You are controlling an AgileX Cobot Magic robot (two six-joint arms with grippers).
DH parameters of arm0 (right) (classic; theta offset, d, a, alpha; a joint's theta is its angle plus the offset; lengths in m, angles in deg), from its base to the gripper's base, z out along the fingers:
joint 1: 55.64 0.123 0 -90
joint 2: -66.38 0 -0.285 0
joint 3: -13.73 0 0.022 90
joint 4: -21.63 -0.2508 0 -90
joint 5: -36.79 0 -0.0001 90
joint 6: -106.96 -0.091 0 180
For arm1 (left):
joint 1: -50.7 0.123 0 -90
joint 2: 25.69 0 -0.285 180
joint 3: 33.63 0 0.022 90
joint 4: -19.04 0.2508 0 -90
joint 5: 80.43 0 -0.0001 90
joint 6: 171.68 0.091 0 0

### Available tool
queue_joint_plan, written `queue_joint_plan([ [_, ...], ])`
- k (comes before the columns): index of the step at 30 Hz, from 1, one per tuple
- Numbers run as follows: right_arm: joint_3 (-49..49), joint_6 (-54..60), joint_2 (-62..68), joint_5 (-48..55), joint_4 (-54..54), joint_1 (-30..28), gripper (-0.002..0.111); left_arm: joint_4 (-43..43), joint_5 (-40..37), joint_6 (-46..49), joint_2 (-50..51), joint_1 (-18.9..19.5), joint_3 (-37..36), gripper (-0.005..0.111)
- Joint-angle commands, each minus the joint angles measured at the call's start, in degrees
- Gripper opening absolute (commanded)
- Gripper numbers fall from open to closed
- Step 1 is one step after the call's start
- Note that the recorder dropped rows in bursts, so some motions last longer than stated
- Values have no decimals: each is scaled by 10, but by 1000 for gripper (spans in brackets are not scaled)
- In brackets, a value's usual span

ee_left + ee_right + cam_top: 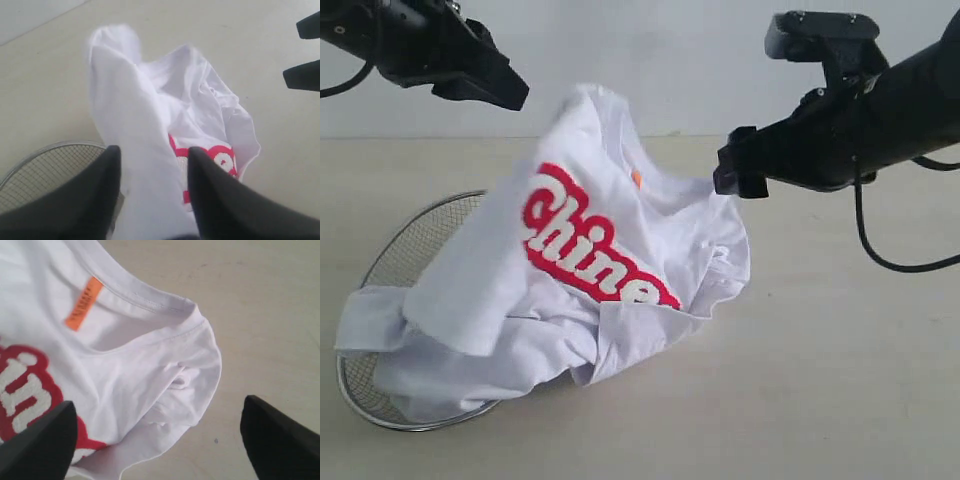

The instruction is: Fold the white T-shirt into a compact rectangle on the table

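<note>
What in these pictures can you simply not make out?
- Exterior view: the red-and-white lettering on the white T-shirt ends at "Chine"; a fold hides the rest.
- Exterior view: the shirt covers most of the round wire-mesh metal basket.
- Right wrist view: the orange neck tag carries print too small to read.

The right gripper (159,402) stands wide open, its dark fingers (40,445) far apart and clamping nothing. Beyond them the white T-shirt (145,365) shows its ribbed collar, an orange neck tag (84,303) inside it and part of the red-and-white lettering (30,390). A rumpled shoulder fold lies between the fingers, with bare beige table (260,300) beside the cloth.
</note>
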Motion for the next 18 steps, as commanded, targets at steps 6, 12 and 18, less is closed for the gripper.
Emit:
queue_joint_plan([
  [6,1,32,13,47,-74,1,38,80,-9,-36,2,-1,5,42],
  [12,1,104,28,-25,-133,55,23,253,-26,-157,2,-1,5,20],
  [18,-16,104,144,-76,-131,65,0,306,-33,-193,7,-1,-28,14],
])
